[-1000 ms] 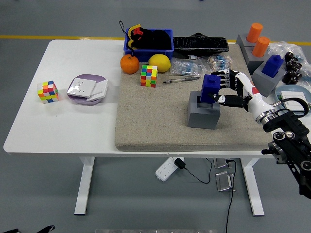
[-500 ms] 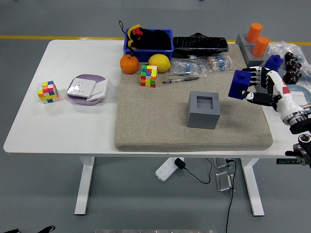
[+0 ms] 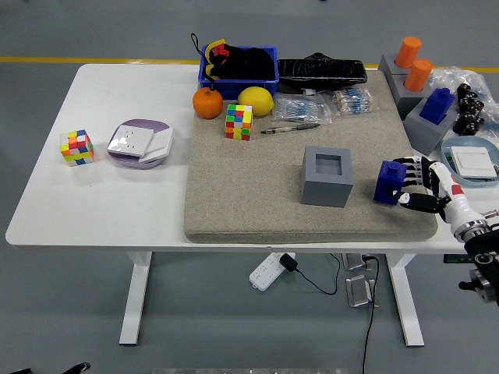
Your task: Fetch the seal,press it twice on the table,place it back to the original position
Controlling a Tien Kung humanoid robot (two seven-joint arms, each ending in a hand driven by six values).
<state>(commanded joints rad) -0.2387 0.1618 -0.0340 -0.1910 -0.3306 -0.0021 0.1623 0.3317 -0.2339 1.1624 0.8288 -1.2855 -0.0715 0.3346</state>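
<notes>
The blue seal (image 3: 387,181) stands upright on the grey mat (image 3: 257,179), pressed down near the mat's right front corner. My right hand (image 3: 413,187) comes in from the lower right with its fingers curled around the seal. Left of it sits the grey holder block (image 3: 327,177), its square socket empty. The left arm is out of view.
A Rubik's cube (image 3: 239,121), orange (image 3: 207,103), lemon (image 3: 256,100), pen (image 3: 290,128), bagged parts (image 3: 302,109) and a blue bin (image 3: 238,66) line the mat's far side. More grey holders with orange seals (image 3: 412,65) and a blue seal (image 3: 437,105) stand far right. A second cube (image 3: 77,147) and a purple-white box (image 3: 139,143) lie left.
My right hand lifted the blue seal out of the grey holder, carried it right, then lowered it onto the mat near the right front corner.
</notes>
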